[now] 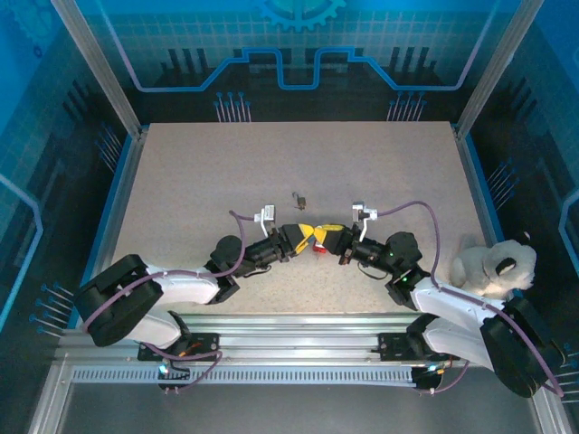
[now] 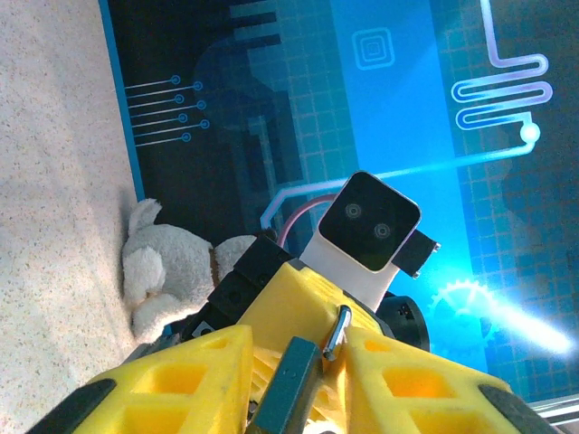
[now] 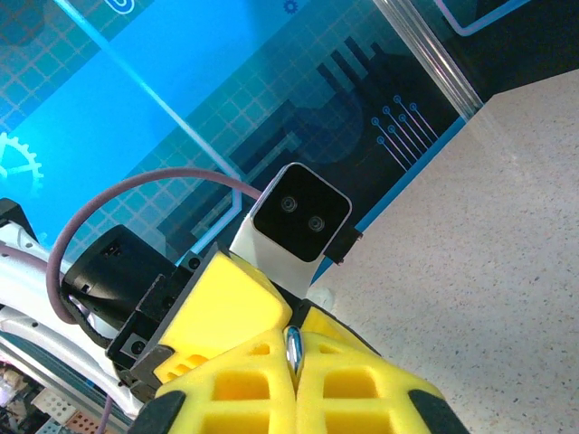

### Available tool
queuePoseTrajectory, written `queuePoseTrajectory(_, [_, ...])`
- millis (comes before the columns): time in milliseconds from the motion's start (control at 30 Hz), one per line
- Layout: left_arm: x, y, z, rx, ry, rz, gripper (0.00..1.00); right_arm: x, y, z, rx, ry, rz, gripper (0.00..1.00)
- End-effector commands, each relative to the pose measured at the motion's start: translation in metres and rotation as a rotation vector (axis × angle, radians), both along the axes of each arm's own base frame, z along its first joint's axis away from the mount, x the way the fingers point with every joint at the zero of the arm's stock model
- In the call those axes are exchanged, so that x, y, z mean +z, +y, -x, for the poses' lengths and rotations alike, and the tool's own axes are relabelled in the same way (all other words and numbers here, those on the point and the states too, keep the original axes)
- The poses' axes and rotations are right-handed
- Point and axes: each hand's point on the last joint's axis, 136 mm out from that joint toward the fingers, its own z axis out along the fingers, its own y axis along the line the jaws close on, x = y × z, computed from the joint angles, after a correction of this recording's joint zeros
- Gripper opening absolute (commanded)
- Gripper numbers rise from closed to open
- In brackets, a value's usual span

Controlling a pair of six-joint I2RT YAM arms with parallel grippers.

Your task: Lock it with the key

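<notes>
Both pincers meet tip to tip. The left pincer [image 2: 294, 351] stands at a narrow gap, and the key [image 2: 288, 387] sits with its teal head right between the yellow fingers [image 2: 217, 362]. Pressed or not, I can't tell. The right pincer [image 3: 295, 342] is clamped fully closed, with a thin silver loop [image 2: 336, 330] nipped at its tips and joined to the key's head. A red padlock [image 1: 318, 247] peeks out just beneath them, and a small brass padlock [image 1: 299, 200] lies well beyond.

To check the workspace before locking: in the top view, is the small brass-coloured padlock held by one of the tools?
No, the small brass-coloured padlock lies by itself on the table.
</notes>
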Motion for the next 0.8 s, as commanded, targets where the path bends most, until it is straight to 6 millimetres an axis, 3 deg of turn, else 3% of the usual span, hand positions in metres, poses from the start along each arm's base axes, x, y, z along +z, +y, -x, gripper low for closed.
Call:
queuePoseTrajectory(0, [0.017, 0.006, 0.007, -0.004, -0.052, 0.049, 0.31, -0.010, -0.008, -0.011, -0.085, 0.015, 0.007, 0.00])
queuePoseTrajectory(333, [0.021, 0.010, 0.008, 0.004, -0.054, 0.083, 0.32, -0.019, -0.009, -0.018, -0.105, 0.071, -0.037, 0.00])
queuePoseTrajectory(767, [0.024, 0.010, 0.007, 0.007, -0.067, 0.085, 0.25, -0.024, -0.001, -0.019, -0.075, 0.104, -0.053, 0.00])
